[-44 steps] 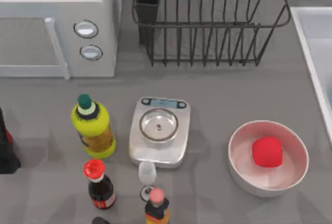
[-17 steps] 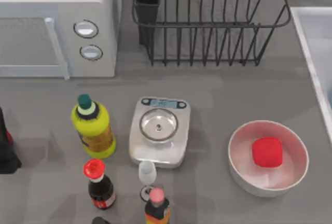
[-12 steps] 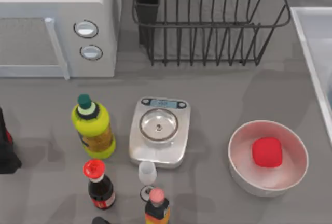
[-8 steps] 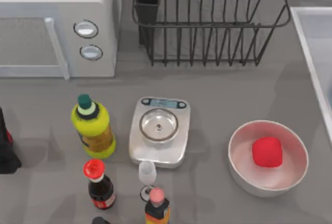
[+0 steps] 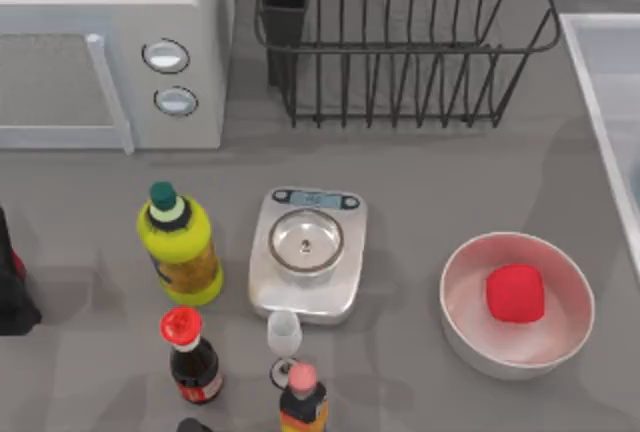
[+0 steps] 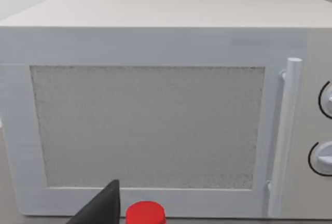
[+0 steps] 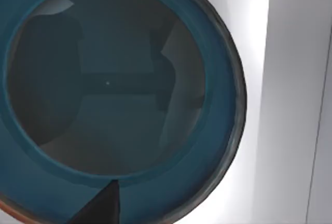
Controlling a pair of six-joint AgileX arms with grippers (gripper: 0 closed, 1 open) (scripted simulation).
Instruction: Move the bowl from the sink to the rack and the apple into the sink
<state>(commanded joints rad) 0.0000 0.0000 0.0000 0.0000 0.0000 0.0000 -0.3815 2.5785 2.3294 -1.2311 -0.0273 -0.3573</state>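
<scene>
Step in hand, judged: bowl pickup. Right gripper, finger state indiscernible, hovers over round teal-blue bowl (image 7: 111, 86) inside pale white-grey sink (image 7: 290, 105); next needs a rim grasp.

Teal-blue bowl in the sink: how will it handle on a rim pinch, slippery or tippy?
The round teal-blue bowl looks rigid and glossy, so probably slick between fingers. Its wide, shallow shape suggests it may swing when lifted by one edge. It sits upright in the pale white-grey sink, rim reachable.
</scene>
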